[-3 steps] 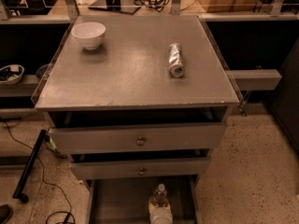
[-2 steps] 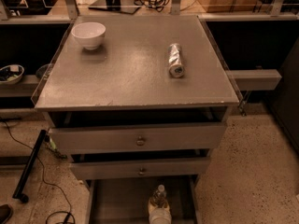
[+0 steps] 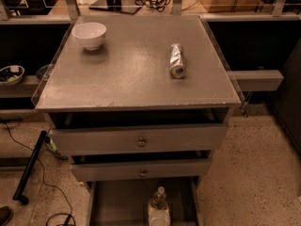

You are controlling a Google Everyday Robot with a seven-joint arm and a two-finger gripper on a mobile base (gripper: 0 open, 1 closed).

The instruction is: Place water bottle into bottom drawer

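My right gripper holds the water bottle [image 3: 159,205] at the open bottom drawer [image 3: 117,201] at the lower edge of the camera view. Its pale cap points up and my white gripper shows lower on its body. The frame edge cuts off the gripper. The drawer is pulled out below the two upper drawers, and its grey floor shows to the left of the bottle. My gripper is in view, and it holds the bottle.
A silver can [image 3: 177,60] lies on its side on the grey cabinet top [image 3: 131,79]. A white bowl [image 3: 89,34] sits at the top's back left. The two upper drawers [image 3: 141,140] are slightly open. Cables and a black bar [image 3: 28,168] lie on the floor at the left.
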